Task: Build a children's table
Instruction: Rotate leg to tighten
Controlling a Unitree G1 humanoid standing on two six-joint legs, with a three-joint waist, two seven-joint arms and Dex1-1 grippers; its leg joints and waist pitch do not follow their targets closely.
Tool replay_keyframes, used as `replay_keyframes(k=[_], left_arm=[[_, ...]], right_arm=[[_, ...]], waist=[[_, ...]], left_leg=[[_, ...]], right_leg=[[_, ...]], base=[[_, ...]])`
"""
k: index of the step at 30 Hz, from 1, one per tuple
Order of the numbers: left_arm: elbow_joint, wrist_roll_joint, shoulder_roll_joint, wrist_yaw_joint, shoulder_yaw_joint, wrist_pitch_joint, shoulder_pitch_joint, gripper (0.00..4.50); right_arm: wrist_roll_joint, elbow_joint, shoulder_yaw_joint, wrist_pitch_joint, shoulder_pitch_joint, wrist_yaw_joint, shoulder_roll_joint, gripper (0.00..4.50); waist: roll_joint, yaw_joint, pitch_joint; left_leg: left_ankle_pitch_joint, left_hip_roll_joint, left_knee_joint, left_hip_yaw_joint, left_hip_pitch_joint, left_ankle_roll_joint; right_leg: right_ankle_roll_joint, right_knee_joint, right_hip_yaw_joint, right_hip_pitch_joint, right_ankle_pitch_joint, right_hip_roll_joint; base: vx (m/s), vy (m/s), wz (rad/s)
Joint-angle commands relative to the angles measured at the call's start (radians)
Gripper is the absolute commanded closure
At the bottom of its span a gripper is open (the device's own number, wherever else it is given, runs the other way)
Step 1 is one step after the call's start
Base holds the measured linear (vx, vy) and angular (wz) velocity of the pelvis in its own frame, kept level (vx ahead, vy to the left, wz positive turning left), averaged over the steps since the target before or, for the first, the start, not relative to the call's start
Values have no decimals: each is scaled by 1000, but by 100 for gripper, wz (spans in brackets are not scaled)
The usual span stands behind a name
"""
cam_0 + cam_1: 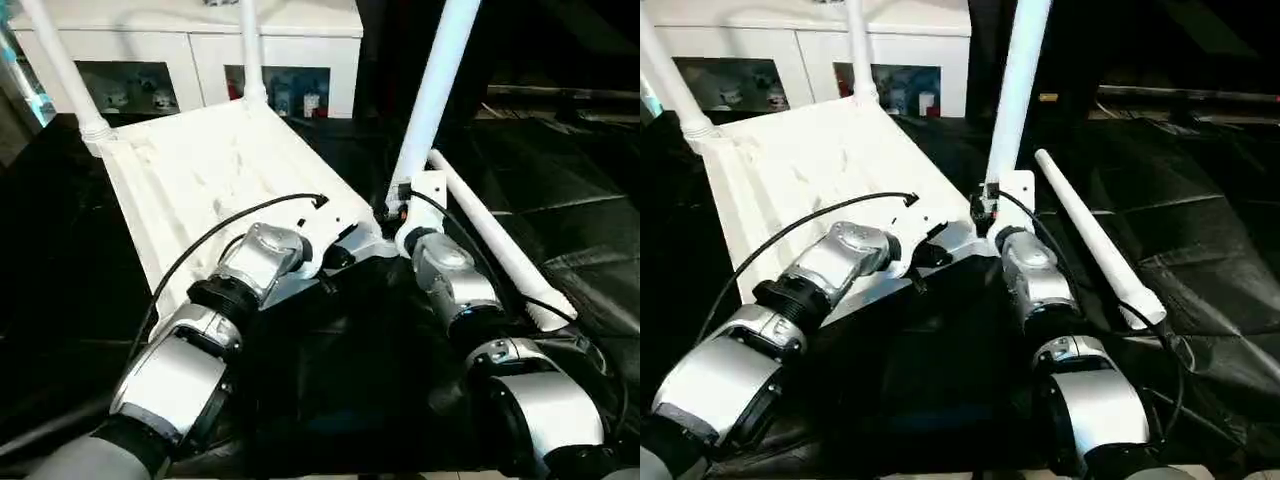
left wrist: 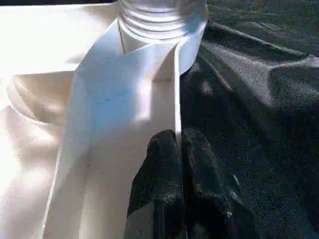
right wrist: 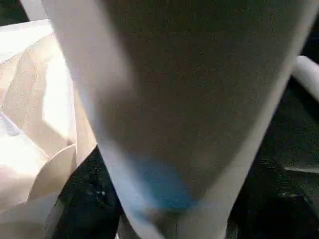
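White tabletop (image 1: 200, 170) rim: left pincer (image 2: 177, 144) clenched | right pincer: cannot tell | loose leg (image 1: 495, 240) beside

An indoor robot test room or lab. Two silver robot forearms work over a large table draped in a wrinkled black sheet (image 1: 560, 190). Past the left gripper (image 2: 179, 144), beyond the sheet, a white cabinet (image 1: 200, 45) with glass doors stands against the wall, small toys and figures (image 1: 300, 100) on its shelves. Black cables (image 1: 220, 235) run along both arms, a trial setup rather than a home
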State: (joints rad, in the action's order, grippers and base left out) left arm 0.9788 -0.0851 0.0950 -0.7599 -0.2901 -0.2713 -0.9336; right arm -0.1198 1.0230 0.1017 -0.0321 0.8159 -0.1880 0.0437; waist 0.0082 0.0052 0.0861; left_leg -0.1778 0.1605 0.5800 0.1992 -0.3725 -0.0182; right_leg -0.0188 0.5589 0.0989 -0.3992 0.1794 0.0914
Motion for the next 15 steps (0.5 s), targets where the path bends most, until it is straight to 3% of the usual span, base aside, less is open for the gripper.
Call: replay_keyframes(k=[1, 6, 9, 11, 13, 14, 15], left_arm=[[-63, 12, -22, -36, -1, 92, -20, 450], [-137, 36, 27, -132, 0, 137, 24, 450], [-190, 54, 62, -208, -4, 179, 59, 450], [-233, 74, 85, -267, -2, 199, 86, 450], [-269, 95, 101, -324, -5, 212, 110, 450], [-283, 97, 109, -341, -9, 212, 120, 450], [-300, 100, 119, -365, -16, 222, 132, 450]], right_arm=[[-23, 30, -26, 20, -32, -86, -32, 134], [-59, -152, -48, 44, -107, -284, 32, 94], [-55, -292, -107, 85, -184, -416, 99, 71], [-63, -393, -147, 116, -242, -521, 158, 71], [-70, -458, -172, 128, -278, -591, 204, 71], [-76, -489, -181, 139, -294, -619, 222, 71], [-82, -520, -190, 149, -309, -651, 244, 71]], waist=[[6, 7, -66], [3, 20, -77], [0, 39, -84], [1, 51, -90], [-1, 64, -97], [3, 73, -99], [1, 75, -101]], left_leg=[[-464, 75, -87, -48, 19, -8], [-337, 79, -80, -37, 14, 44], [-259, 83, -74, -31, 18, 68], [-200, 83, -66, -23, 23, 89], [-135, 83, -59, -18, 18, 110], [-95, 86, -54, -14, 20, 123], [-78, 85, -51, -14, 15, 131]], right_leg=[[-200, -83, -62, 31, 384, 92], [-235, -70, -62, 44, 286, 90], [-252, -59, -62, 47, 210, 84], [-279, -44, -65, 43, 109, 82], [-298, -28, -63, 49, 28, 79], [-311, -17, -63, 43, -29, 77], [-313, -12, -63, 44, -52, 76]], base=[[0, 0, 0], [0, 0, 0], [0, 0, 0], [26, -14, 4], [26, -14, 4], [0, 0, 0], [0, 0, 0]])
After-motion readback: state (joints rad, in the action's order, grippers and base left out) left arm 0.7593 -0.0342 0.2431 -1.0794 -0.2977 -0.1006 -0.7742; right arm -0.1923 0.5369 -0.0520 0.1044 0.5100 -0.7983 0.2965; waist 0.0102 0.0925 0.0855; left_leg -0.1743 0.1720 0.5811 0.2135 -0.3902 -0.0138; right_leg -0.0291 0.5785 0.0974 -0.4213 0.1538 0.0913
